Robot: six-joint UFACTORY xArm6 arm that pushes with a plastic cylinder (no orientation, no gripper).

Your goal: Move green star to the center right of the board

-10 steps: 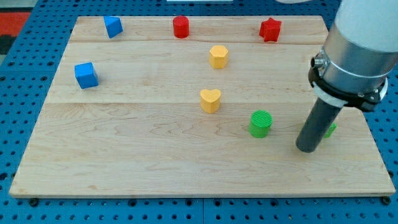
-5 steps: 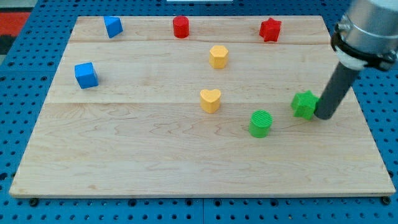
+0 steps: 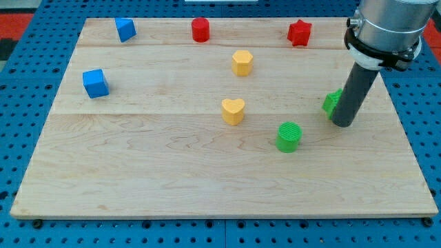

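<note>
Eight blocks [image 3: 233,110] on board [image 3: 138,172]

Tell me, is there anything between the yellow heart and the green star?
No. In the camera view, only bare wood lies between the yellow heart and the green star.

Straight dark rod ending in my tip [image 3: 342,124], below a seemingly grey collar.

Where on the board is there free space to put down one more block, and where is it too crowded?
The widest bare patch runs along the view's bottom of the board, below the yellow heart and green cylinder. Another lies between the blue cube and the yellow heart. It is crowded at the view's right, where my tip stands against the green star.
</note>
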